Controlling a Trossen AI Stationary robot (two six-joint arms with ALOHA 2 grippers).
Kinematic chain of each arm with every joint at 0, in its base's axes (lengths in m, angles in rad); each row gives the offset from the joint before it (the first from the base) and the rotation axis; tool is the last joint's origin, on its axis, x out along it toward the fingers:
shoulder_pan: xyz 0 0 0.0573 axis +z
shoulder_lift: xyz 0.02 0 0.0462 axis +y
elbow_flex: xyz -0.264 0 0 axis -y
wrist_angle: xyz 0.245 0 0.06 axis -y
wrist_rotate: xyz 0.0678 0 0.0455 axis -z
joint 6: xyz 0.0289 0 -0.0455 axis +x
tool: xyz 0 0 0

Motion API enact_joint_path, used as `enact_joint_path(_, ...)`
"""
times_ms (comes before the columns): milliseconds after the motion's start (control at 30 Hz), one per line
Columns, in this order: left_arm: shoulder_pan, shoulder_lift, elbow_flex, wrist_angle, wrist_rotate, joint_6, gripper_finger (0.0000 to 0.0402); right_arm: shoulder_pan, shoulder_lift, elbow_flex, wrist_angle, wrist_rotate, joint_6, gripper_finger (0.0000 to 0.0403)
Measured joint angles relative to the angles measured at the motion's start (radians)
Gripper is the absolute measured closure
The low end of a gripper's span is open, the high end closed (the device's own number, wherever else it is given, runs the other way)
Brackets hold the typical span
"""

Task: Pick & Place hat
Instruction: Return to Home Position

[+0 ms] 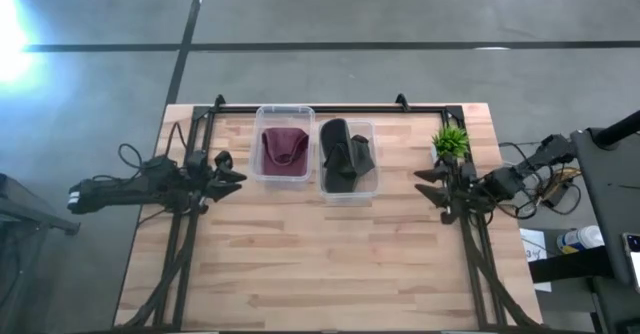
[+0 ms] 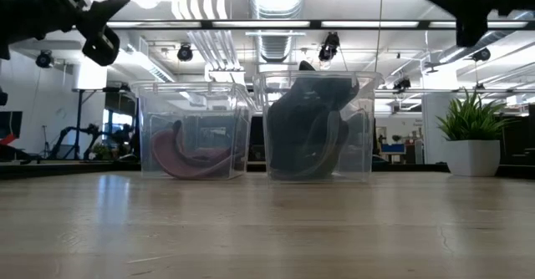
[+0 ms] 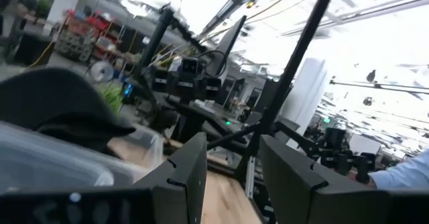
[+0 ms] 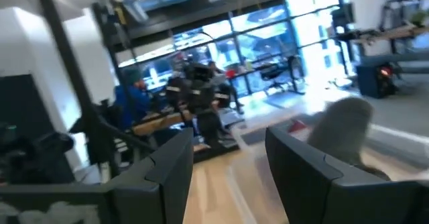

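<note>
A maroon hat (image 1: 284,149) lies inside the left clear bin (image 1: 284,116), also the maroon hat (image 2: 194,154) in the low view. A black hat (image 1: 345,156) fills the right clear bin (image 1: 372,159) and rises above its rim, the black hat (image 2: 313,120). My left gripper (image 1: 235,175) hovers open over the table's left side, left of the bins; its fingers (image 3: 191,170) stand apart. My right gripper (image 1: 425,186) hovers open at the right side, near the plant; its fingers (image 4: 171,167) are apart too. Neither holds anything.
A small potted plant (image 1: 450,141) in a white pot (image 2: 473,156) stands at the far right of the table. A black frame rail (image 1: 330,105) runs along the far edge. The near half of the wooden table (image 1: 320,264) lies bare. A person in blue (image 4: 137,96) sits beyond.
</note>
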Motion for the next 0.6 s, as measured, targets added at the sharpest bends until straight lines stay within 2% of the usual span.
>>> enact_joint_path(100,0.0,0.0,0.0,-0.021,-0.019,-0.005,0.0269,-0.047,-0.023,-0.04,-0.003,-0.022,0.034,0.0223)
enact_joint_path(367,0.0,0.0,0.0,-0.022,-0.043,-0.004,0.0269,-0.149,-0.127,-0.11,-0.004,-0.159,0.016,0.0223)
enact_joint_path(600,0.0,0.0,0.0,-0.028,-0.044,-0.011,0.0269,-0.19,-0.176,-0.161,-0.067,-0.161,-0.05,0.0223)
